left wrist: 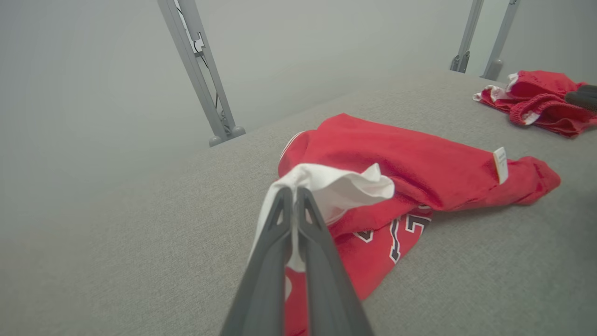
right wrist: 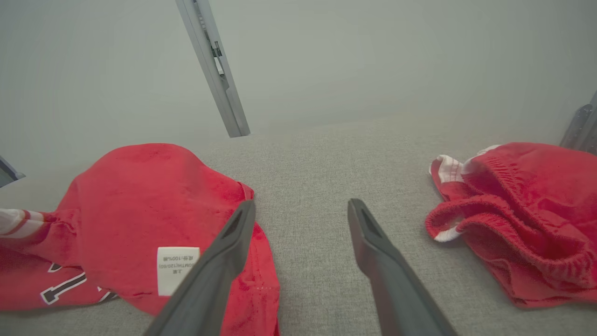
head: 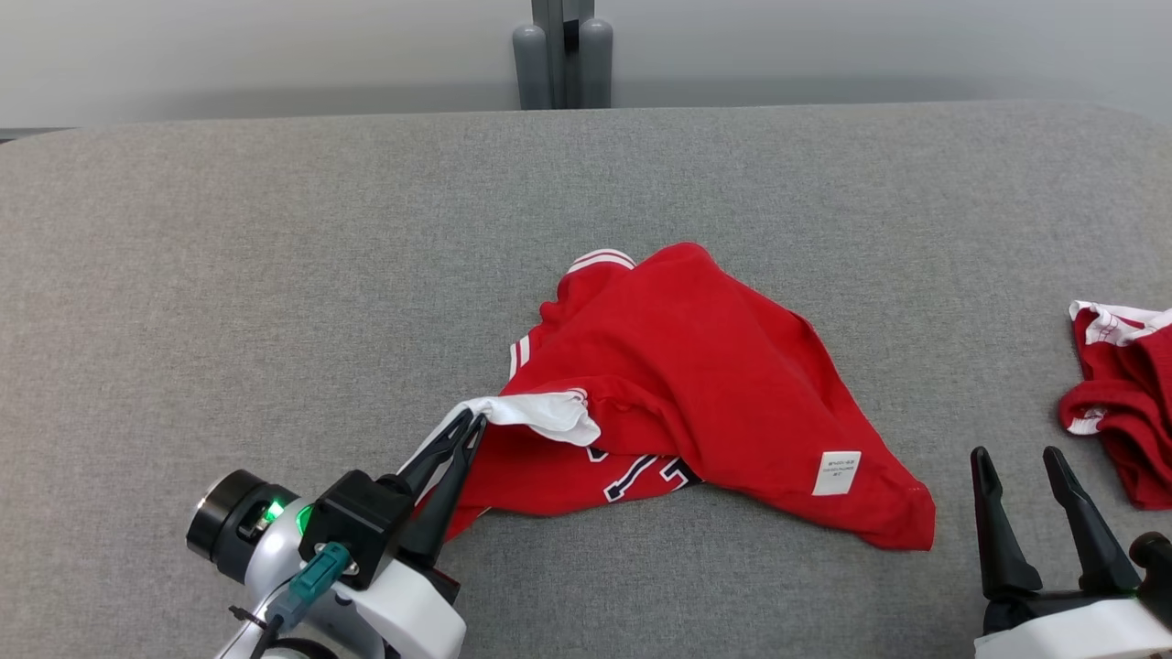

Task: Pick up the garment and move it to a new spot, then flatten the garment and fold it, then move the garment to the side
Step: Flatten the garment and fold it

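Plainly, the left gripper (head: 467,426) is pinched tight on the red garment (head: 696,366) at its white edge, lifting that bit, while the rest lies crumpled mid-table on the grey surface (head: 275,275). The right gripper (head: 1016,455) stands wide and empty near the garment's labelled corner, a second red piece (head: 1122,412) just to its right. I judge the work early: nothing flattened or folded, and the move aside not yet done.
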Controlling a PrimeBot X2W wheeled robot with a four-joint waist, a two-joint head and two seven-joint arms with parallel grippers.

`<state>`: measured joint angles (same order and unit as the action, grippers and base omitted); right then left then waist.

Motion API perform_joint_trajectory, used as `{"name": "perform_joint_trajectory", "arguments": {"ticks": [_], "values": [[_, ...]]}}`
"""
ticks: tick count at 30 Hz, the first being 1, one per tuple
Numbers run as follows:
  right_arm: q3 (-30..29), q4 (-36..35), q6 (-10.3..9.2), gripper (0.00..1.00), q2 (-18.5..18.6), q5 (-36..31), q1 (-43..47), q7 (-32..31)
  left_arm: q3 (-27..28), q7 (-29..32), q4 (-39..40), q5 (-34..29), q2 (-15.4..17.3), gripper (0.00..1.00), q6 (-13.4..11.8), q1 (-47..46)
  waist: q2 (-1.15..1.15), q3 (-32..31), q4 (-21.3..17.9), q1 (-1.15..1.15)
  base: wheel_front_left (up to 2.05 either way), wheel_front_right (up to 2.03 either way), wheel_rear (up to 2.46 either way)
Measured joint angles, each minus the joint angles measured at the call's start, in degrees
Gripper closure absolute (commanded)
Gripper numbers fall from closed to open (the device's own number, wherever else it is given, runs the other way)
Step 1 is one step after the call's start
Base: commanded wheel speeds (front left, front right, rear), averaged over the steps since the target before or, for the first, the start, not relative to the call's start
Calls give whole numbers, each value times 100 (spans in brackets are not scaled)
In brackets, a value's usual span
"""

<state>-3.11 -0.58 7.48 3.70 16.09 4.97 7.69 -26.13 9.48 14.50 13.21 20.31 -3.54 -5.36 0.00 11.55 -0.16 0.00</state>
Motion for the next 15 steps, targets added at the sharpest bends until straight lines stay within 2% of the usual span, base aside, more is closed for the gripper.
{"name": "perform_joint_trajectory", "arguments": {"ticks": [15], "values": [[21, -79, 0, 0, -10, -230, 71, 30, -44, 9, -98, 53, 45, 100, -57, 135, 0, -155, -9, 0, 0, 0, 0]]}}
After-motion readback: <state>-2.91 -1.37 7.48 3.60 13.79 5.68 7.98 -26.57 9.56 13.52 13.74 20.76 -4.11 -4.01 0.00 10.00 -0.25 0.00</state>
